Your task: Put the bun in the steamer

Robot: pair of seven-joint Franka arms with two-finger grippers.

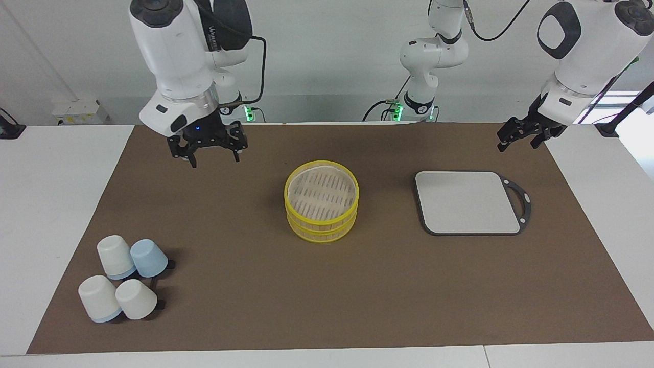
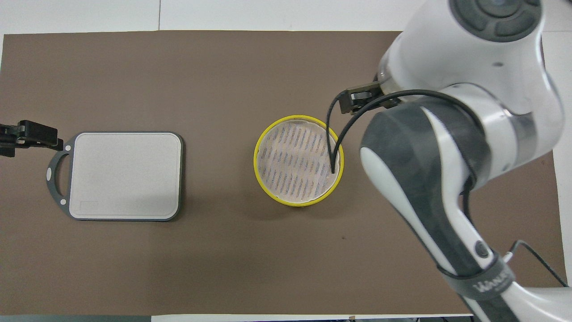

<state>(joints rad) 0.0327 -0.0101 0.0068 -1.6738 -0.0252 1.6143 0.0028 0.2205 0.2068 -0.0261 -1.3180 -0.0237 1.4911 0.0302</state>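
The steamer [image 1: 321, 207] stands in the middle of the brown mat with its slatted, yellow-rimmed lid [image 2: 298, 160] on top. The bun is hidden; no cream-white lump shows in either view. My right gripper [image 1: 212, 153] is open and empty, raised over bare mat toward the right arm's end of the table, well apart from the steamer. In the overhead view its arm covers it. My left gripper [image 1: 521, 139] is open and empty, waiting in the air by the handle end of the grey board; it also shows in the overhead view [image 2: 27, 136].
A grey rectangular board [image 1: 467, 202] with a dark handle ring lies toward the left arm's end; it also shows in the overhead view [image 2: 125, 174]. Several upturned white and blue cups [image 1: 125, 278] stand together toward the right arm's end, farther from the robots than the steamer.
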